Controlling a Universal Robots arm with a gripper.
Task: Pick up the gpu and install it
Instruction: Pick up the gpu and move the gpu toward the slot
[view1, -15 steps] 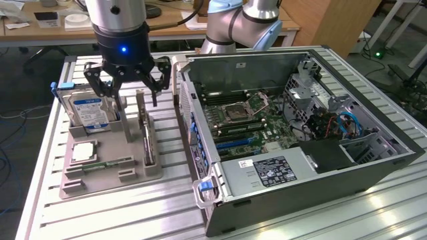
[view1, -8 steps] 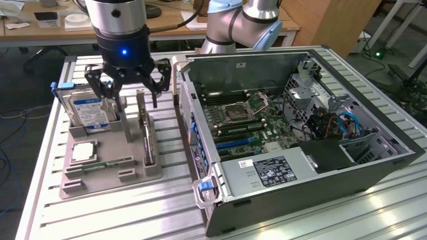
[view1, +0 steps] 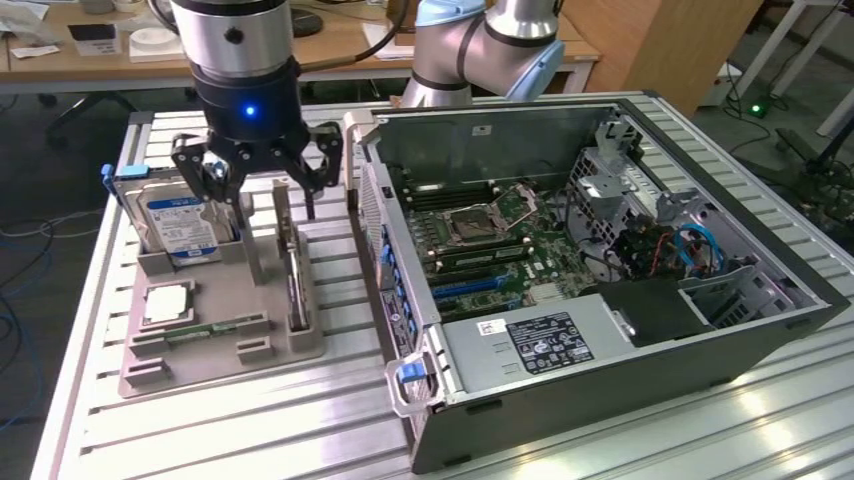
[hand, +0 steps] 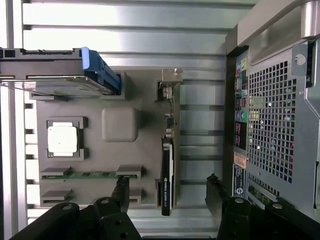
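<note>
You have one gpu, one blue-labelled hard drive, one processor chip and one green memory stick in front of you: four parts in all. You also have one grey holder tray, one open computer case and one gripper.

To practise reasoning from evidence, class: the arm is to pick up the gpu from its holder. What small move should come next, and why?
Probably lower straight down, jaws left open. The open gripper straddles the gpu, which stands on edge in the grey holder. The exterior view suggests the gripper hangs above the card, touching nothing.
</note>
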